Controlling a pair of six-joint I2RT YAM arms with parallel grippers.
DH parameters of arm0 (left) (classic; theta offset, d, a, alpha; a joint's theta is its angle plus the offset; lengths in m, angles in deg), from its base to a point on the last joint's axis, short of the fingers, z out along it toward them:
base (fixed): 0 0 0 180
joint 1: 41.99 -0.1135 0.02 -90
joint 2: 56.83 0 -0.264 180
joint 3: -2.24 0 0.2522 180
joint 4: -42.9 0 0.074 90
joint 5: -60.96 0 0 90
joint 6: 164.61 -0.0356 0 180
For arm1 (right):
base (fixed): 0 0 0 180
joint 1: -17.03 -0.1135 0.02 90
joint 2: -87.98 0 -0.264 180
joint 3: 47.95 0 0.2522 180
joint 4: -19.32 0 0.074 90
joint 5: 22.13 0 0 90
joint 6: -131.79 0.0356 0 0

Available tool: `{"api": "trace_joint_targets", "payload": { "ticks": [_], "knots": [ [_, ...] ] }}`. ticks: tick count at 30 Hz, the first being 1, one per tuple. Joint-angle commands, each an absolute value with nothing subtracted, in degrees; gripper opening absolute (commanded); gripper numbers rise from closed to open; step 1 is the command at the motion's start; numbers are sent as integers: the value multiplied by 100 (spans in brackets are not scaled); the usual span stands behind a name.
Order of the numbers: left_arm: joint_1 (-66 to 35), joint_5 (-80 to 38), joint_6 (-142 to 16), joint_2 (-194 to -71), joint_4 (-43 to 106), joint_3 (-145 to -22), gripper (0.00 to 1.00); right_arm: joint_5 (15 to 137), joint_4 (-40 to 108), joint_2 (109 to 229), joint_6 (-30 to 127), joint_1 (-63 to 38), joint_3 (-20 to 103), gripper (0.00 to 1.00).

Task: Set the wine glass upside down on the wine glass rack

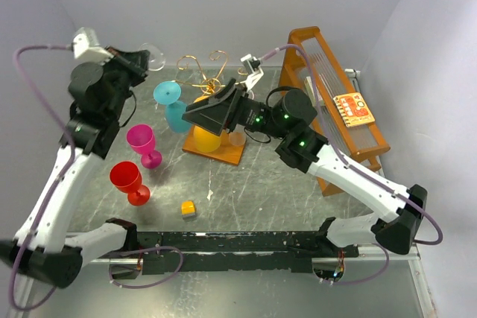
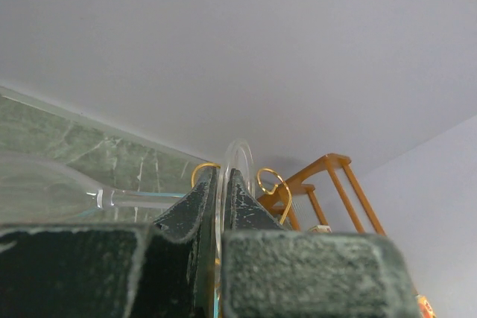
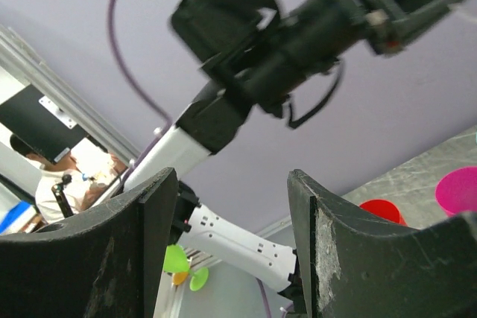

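Observation:
My left gripper (image 1: 141, 62) is raised at the back left and shut on the foot of a clear wine glass (image 1: 156, 57). In the left wrist view the fingers (image 2: 195, 202) pinch the foot edge-on, and the wine glass (image 2: 45, 188) lies sideways with stem and bowl to the left. The gold wire rack (image 1: 203, 72) stands just right of it on its orange-brown base (image 1: 223, 150); its curled arms (image 2: 273, 182) show past the fingers. My right gripper (image 1: 195, 113) is open and empty above the rack's base, facing the left arm (image 3: 231, 184).
A blue glass (image 1: 171, 102) and a yellow glass (image 1: 205, 139) hang upside down on the rack. Pink (image 1: 141, 143) and red (image 1: 128, 180) glasses stand front left, with a small yellow block (image 1: 188, 208). A tall orange slatted frame (image 1: 335, 94) is at the right.

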State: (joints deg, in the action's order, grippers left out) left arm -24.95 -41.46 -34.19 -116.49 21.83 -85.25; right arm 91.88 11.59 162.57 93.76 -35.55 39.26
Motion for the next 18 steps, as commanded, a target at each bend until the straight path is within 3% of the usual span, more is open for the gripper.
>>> {"api": "trace_joint_targets", "payload": {
  "ticks": [1,18],
  "knots": [
    [-2512,-3491,-3570,-12341,3051,-9027,7,9269,1514,16002,8931,-3529,4052,60],
    [-2546,-2444,-2917,-12757,3545,-8559,7,8958,1638,15394,8852,-3525,3511,60]
  ]
}}
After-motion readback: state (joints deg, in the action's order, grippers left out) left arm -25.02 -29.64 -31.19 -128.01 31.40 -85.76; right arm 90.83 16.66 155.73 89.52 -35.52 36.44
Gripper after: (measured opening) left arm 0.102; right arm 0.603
